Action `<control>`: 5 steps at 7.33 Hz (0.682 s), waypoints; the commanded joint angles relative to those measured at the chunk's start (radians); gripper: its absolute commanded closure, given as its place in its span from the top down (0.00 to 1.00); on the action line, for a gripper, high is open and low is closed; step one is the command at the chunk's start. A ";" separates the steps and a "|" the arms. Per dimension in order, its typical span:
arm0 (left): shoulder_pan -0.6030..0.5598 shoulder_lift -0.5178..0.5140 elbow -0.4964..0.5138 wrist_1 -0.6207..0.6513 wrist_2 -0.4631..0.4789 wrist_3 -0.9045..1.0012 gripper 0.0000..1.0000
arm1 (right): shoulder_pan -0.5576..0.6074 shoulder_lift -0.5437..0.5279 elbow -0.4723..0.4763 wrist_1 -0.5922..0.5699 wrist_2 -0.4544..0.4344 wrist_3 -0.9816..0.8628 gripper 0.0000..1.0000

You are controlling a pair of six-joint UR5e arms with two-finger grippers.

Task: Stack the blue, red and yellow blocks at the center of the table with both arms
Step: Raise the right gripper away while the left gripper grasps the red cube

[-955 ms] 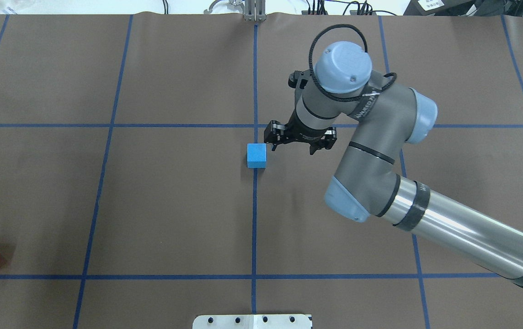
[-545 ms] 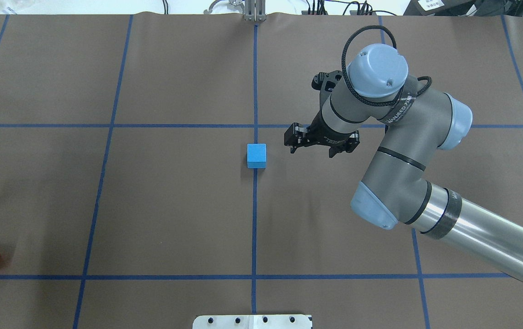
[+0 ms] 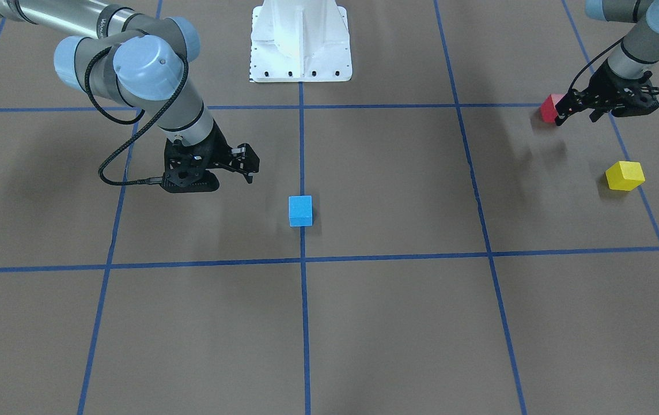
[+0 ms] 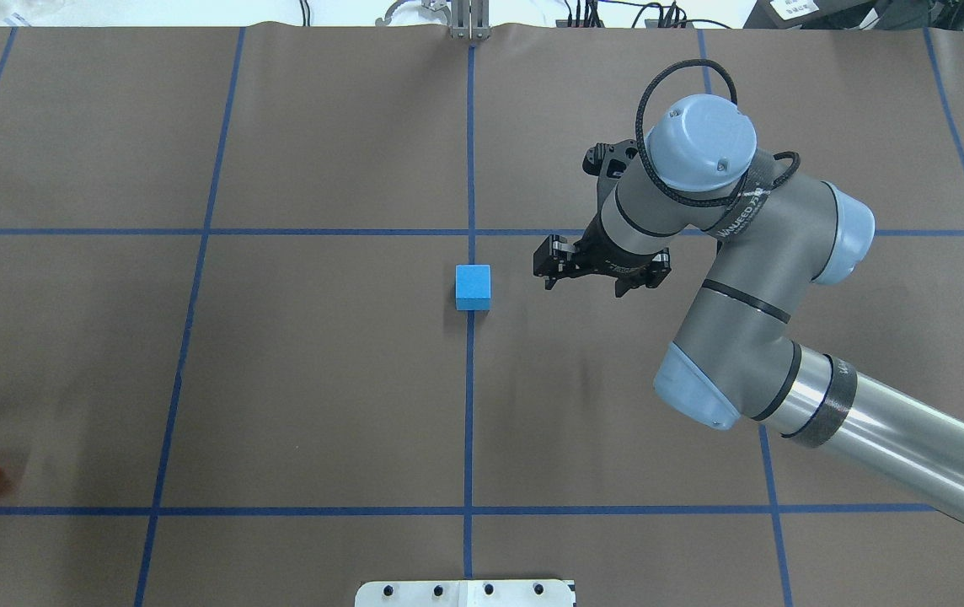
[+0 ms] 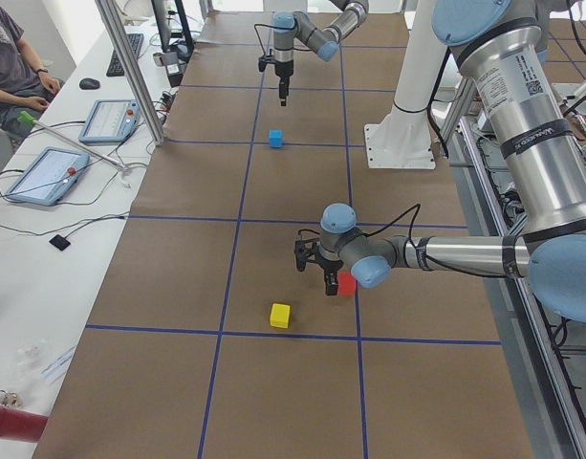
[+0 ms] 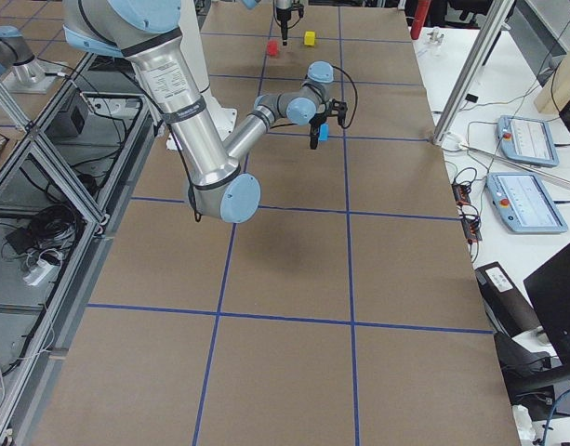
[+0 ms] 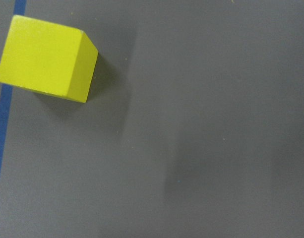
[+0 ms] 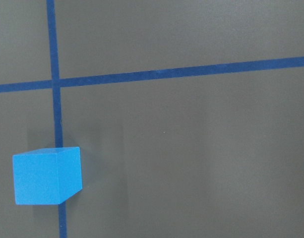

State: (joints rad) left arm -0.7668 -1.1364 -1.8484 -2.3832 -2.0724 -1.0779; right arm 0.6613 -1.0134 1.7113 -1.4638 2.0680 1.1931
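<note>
Because its jaws stand wide apart with nothing between them, the right gripper (image 4: 585, 285) carries no block. It hangs just to the right of the blue block (image 4: 473, 287), near it but clearly apart. The blue block sits flat on the table (image 4: 322, 379), upon the middle blue tape line (image 4: 470, 421) and close to where that line crosses another. This is about the centre, so I judge that it serves as the base of the stack. An empty gripper at the side leaves the space over this block free, which seems to be the reason for its position.

The left gripper (image 3: 577, 118) is also spread wide and empty. It hovers well to the left, close to the red block (image 3: 551, 107), with one fingertip beside it and not around it; I cannot tell if they touch. The yellow block (image 3: 625, 175) lies a little farther from the robot, apart from both, and shows at the upper left of the left wrist view. Both of these blocks rest on the table, far from the centre. In my judgement the red block is the next to be taken, and the left gripper must first come over it so that the block is between the jaws.
</note>
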 commanded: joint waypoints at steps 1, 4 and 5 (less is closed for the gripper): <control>0.052 0.024 0.000 -0.007 -0.006 0.003 1.00 | -0.002 -0.010 -0.005 0.002 -0.002 -0.001 1.00; 0.105 0.033 0.000 -0.025 -0.006 0.003 0.99 | -0.003 -0.011 -0.006 0.003 -0.002 -0.003 1.00; 0.128 0.032 0.001 -0.027 -0.005 0.007 0.99 | -0.003 -0.013 -0.004 0.003 -0.002 -0.003 1.00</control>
State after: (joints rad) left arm -0.6654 -1.1036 -1.8486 -2.4057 -2.0782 -1.0745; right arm 0.6585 -1.0249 1.7066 -1.4605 2.0663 1.1905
